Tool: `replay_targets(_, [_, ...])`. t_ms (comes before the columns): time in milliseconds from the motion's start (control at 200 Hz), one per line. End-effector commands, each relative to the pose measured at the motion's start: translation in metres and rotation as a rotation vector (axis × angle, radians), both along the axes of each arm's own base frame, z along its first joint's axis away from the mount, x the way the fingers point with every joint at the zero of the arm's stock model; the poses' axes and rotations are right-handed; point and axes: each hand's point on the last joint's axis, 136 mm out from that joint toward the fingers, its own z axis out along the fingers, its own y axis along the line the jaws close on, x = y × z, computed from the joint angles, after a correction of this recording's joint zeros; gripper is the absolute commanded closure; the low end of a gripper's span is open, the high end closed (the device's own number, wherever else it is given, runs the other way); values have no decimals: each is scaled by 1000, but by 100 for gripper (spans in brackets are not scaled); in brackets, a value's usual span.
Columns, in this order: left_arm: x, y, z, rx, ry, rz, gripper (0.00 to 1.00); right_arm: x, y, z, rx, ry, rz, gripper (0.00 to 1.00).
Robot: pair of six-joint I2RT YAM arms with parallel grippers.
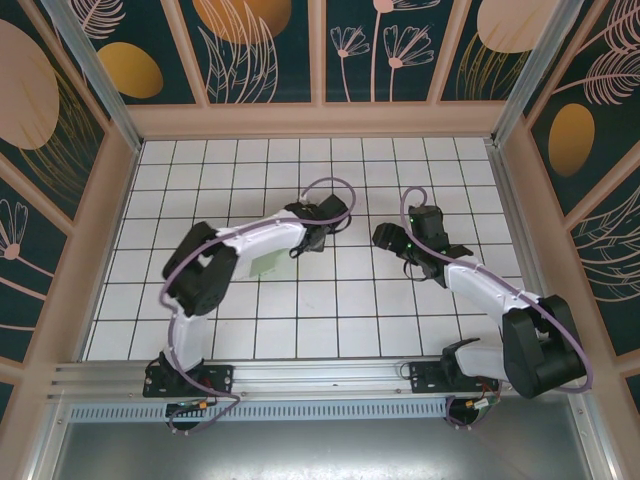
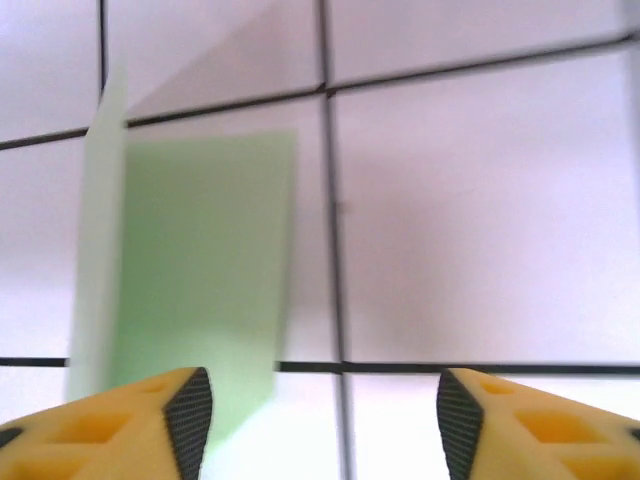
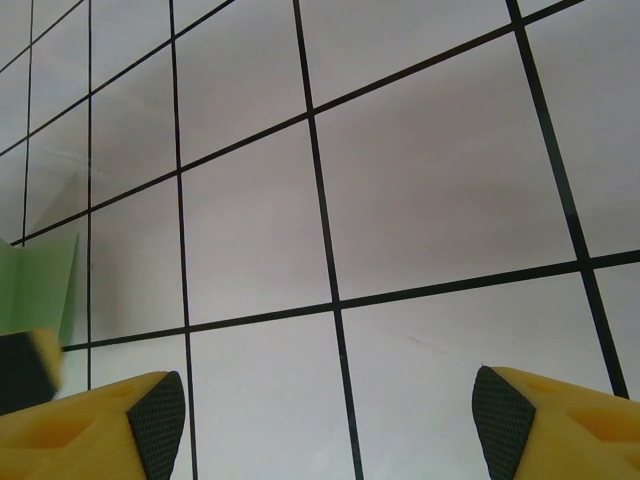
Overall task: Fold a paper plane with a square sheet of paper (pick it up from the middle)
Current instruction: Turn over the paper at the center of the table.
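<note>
Since the left gripper is open and has nothing between its fingers, the square sheet of paper lies by itself on the white tiled desk. It sits just in front of that gripper and a bit off to one side. I think the gripper sits low and close so it can reach the paper for the next fold. The right gripper is open and empty too, over bare tiles well away from the paper, likely so it does not bump it. The paper is pale mint green and looks folded, since it is narrower than a square. A lighter strip along one long edge stands up like a flap. It shows no sharp tip, so it is not a plane yet.
</note>
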Motion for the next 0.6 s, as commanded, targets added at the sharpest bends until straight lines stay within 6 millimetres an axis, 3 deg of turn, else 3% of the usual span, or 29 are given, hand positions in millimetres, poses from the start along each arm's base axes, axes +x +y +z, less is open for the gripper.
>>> replay_targets(0, [7,-45,62,-314,-104,-129,29,0,9,-2,49,21,27,22])
replay_targets(90, [10,-34,82,-415,-142,-114,21,1,23,0,79,27,72,23])
replay_targets(210, [16,9,91,-502,-182,-13,11,3,54,7,104,14,146,26])
replay_targets(265, [17,34,89,-512,-201,50,2,2,81,14,140,-3,207,29])
replay_targets(395, [12,89,88,-494,-273,194,1,-4,151,21,185,-10,346,36])
replay_targets(595, [-15,159,72,-475,-309,386,1,-5,252,4,224,49,491,52])
